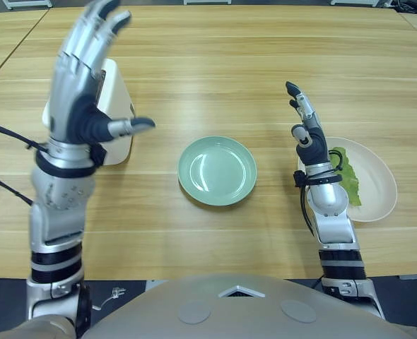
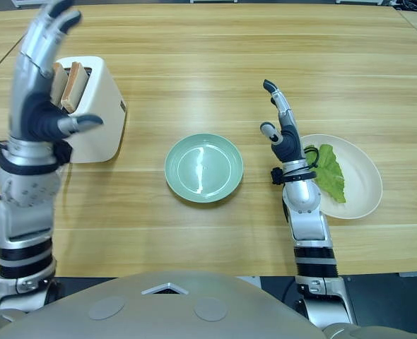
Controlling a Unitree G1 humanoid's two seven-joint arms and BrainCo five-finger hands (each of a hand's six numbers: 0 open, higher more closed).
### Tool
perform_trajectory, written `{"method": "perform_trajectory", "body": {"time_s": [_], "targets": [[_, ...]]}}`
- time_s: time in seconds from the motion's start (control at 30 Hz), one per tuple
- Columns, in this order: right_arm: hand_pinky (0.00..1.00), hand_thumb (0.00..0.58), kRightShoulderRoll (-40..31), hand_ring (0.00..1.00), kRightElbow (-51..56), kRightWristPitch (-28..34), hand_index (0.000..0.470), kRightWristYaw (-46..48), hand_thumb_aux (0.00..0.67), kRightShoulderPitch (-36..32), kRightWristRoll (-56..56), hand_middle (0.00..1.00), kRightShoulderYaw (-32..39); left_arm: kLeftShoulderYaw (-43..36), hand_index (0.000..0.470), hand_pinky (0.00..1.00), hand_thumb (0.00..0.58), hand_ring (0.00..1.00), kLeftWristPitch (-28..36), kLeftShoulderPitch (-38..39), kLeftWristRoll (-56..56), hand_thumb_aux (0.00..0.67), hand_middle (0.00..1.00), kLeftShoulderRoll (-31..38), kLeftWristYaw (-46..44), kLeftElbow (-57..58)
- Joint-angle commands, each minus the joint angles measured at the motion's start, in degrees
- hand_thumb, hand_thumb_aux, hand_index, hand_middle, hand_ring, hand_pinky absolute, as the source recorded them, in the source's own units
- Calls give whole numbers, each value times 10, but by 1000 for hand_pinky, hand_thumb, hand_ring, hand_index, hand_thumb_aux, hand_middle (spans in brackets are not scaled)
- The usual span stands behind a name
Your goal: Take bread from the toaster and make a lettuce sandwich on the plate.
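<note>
The left hand is raised above the surface with its fingers spread and straight and the thumb sticking out sideways. It is released and grasps nothing. Just behind it, on the far side of the palm, stands the white toaster. Two slices of bread stand upright in its top slots, well below the fingers. No finger touches the bread.

The right hand is also lifted off the surface, edge-on to the camera, with its fingers pointing up and away from the robot. It too is released, with nothing in it. Just beyond its wrist, on the outer side, sits a cream dish on the surface. A leaf of green lettuce lies in the part of the dish nearest the hand. The wrist partly covers the near edge of the dish.

Between the two hands, somewhat nearer the right one, a round pale green plate rests flat on the surface. It is apart from both the toaster and the cream dish, and no bread or lettuce lies on it.
</note>
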Motion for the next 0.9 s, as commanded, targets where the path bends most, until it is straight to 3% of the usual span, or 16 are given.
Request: {"method": "perform_trajectory", "body": {"time_s": [0.03,0.3,0.77,0.8,0.83,0.87,0.9], "targets": [[0,0,1,0,-5,6,0,-1,0,0,-16,0,13,32,0,0,0,0,72,-33,15,0,0,69,-54,92],[0,0,0,0,-20,12,0,2,0,16,1,0,0,18,0,0,0,0,121,-14,28,0,0,123,-69,227],[0,0,-9,0,-25,6,0,5,0,30,-7,0,0,-22,0,0,0,0,205,-28,38,0,0,160,-87,309],[0,0,-9,0,-25,5,0,5,0,31,-7,0,0,-27,29,0,71,0,209,-28,37,42,0,161,-91,311],[0,0,-9,0,-25,5,0,5,0,31,-7,0,0,-32,125,0,268,0,214,-27,39,179,0,163,-93,313],[0,0,-9,0,-26,5,0,5,0,31,-8,0,0,-35,256,0,460,0,219,-26,44,365,0,167,-90,316],[0,0,-10,0,-26,5,0,5,0,32,-8,0,1,-37,260,0,464,0,225,-26,47,370,0,170,-89,320]]}}
